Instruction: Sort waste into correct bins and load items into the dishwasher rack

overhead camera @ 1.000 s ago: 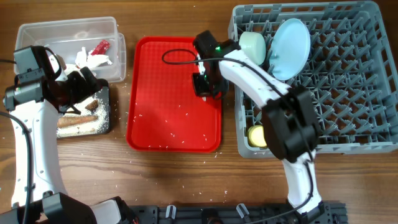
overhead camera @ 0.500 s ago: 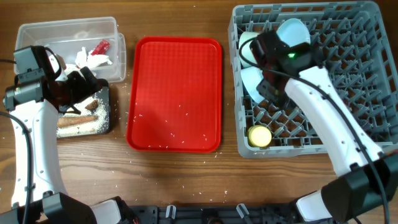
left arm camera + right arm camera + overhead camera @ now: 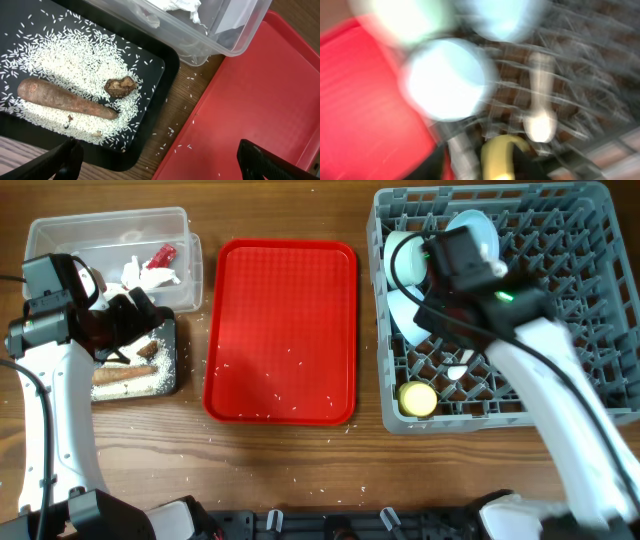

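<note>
Plainly, white spoon (image 3: pixel 538 100) lies inside grey rack (image 3: pixel 560 240).

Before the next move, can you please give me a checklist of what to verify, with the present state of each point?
1. The spoon lies in the rack: ok.
2. The right gripper is free of the spoon: cannot tell. The wrist view is blurred, and the overhead view does not show its fingers.
3. The left gripper is open and empty: ok.
4. The cup sits in the rack: ok.
5. The tray is free of waste: not ok, rice grains lie on it.
</note>
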You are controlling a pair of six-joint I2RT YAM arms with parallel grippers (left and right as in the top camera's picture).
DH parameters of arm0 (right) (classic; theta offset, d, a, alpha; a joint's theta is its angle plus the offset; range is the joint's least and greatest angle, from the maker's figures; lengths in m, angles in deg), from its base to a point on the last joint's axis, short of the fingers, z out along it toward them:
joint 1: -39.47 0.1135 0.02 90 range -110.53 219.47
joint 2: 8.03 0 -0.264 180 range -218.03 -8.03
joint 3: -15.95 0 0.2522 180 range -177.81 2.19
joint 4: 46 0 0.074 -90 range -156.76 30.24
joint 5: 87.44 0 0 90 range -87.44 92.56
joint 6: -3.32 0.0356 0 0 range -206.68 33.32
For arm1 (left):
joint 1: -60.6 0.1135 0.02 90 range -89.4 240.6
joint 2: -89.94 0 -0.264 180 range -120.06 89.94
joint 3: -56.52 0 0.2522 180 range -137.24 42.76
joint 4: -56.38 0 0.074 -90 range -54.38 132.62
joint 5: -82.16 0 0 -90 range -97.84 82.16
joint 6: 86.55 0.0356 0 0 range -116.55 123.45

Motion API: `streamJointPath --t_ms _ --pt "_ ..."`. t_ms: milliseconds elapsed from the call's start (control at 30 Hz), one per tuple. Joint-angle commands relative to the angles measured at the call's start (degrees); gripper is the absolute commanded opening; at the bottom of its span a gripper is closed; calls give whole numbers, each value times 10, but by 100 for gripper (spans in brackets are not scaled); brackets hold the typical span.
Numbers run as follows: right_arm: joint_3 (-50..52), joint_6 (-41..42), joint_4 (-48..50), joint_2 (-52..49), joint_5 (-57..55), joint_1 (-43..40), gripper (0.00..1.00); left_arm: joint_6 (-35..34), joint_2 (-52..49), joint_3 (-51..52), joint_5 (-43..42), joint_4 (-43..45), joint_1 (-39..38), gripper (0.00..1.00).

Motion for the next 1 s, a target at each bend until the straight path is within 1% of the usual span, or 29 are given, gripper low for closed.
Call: streamJointPath --t_ms 0,67,167,233,300,333,367,400,433,467,500,533,567,600,633,667,733,833,933,967 --pt "-33 -192 33 103 227 3 100 7 5 -7 1 2 2 100" --pt "-33 -194 33 144 227 3 100 7 5 -7 1 2 2 100" --pt "-31 -195 50 185 111 3 100 7 5 -7 1 2 2 100" --pt "-16 -232 96 209 84 3 100 7 5 -7 1 2 2 100" --pt "34 -240 171 236 42 0 100 7 5 -7 1 2 2 100" --pt "104 -249 264 268 39 -17 100 7 5 -7 1 2 2 100" --pt "167 -273 334 291 57 -37 100 7 5 -7 1 2 2 100" --pt "224 -297 395 313 88 -57 100 7 5 -7 1 2 2 100" --pt "316 -320 487 352 144 -92 100 7 5 -7 1 2 2 100" --pt "382 -321 550 381 180 -117 100 7 5 -7 1 2 2 100" --pt "469 -320 626 422 220 -148 100 7 5 -7 1 2 2 100" --pt "580 -312 699 488 239 -180 100 7 5 -7 1 2 2 100" --pt "611 -312 714 510 239 -188 100 7 5 -7 1 2 2 100" --pt "691 -313 739 575 238 -203 100 7 5 -7 1 2 2 100" --pt "723 -313 746 603 236 -208 100 7 5 -7 1 2 2 100" --pt "767 -313 751 645 215 -210 100 7 5 -7 1 2 2 100" --pt "823 -313 751 713 181 -210 100 7 5 -7 1 2 2 100" --pt "865 -313 751 761 165 -210 100 7 5 -7 1 2 2 100" --pt "873 -315 703 795 164 -210 100 7 5 -7 1 2 2 100" --pt "873 -314 702 805 162 -210 100 7 5 -7 1 2 2 100"
